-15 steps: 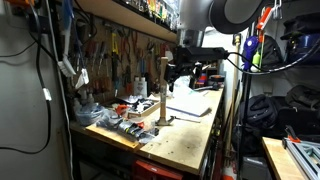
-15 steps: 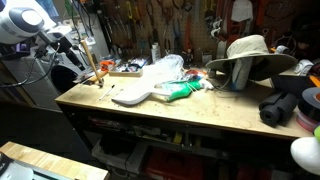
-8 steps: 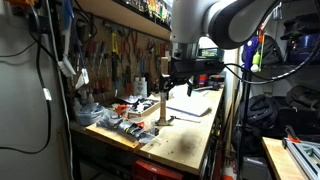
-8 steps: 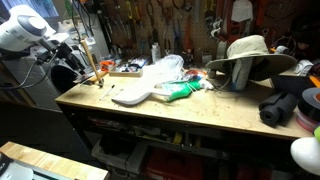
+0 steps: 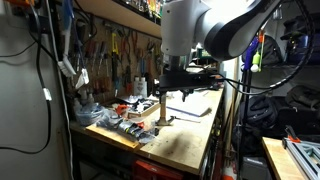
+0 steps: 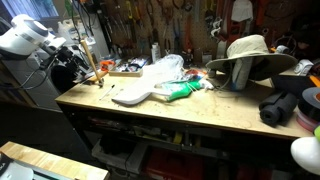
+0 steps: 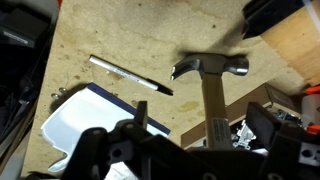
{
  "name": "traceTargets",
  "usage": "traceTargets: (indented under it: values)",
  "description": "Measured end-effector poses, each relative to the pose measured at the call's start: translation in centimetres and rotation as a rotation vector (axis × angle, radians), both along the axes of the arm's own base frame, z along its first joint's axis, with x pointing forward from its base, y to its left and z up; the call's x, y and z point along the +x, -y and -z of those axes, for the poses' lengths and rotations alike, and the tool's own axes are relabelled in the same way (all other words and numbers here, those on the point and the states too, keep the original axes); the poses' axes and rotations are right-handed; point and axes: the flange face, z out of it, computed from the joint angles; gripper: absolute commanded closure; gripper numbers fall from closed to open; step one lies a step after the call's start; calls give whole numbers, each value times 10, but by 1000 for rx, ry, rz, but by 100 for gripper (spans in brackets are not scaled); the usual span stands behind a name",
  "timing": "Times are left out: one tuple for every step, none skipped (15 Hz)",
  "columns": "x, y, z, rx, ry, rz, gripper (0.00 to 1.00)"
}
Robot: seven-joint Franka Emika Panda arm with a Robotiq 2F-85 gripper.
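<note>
Now claw [image 5: 166, 88] swung closer, beside hammer [image 7: 210, 68]; grip unclear

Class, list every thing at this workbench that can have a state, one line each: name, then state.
Tool: open, holding nothing.
Hammer: standing on its head, handle up, not gripped.
Pen: lying flat on the bench.
Pad: lying flat beside the pen.
Hat: resting brim down.
</note>
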Motion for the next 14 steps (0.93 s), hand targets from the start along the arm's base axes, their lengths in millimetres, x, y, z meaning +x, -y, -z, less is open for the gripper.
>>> traceTargets:
  values:
    - [2,-3,3,-6,5,9,0]
    - [5,-4,7,-11,5,17,0]
    - [7,-6,10,-18,4,23,0]
    - [10,-7,14,-25,2,31,0]
    - [12,-8,17,-31,0,38,0]
    - [15,-8,21,-37,-2,44,0]
    - [17,-9,24,-41,-4,48,0]
    - [20,-10,27,-44,-5,51,0]
    - [23,-10,30,-45,-5,53,0]
    - [25,-11,33,-47,-6,54,0]
    - [28,-11,36,-50,-4,54,0]
    - [30,-11,38,-53,0,55,0]
    - [33,-11,39,-55,0,54,0]
    - [35,-11,41,-58,3,56,0]
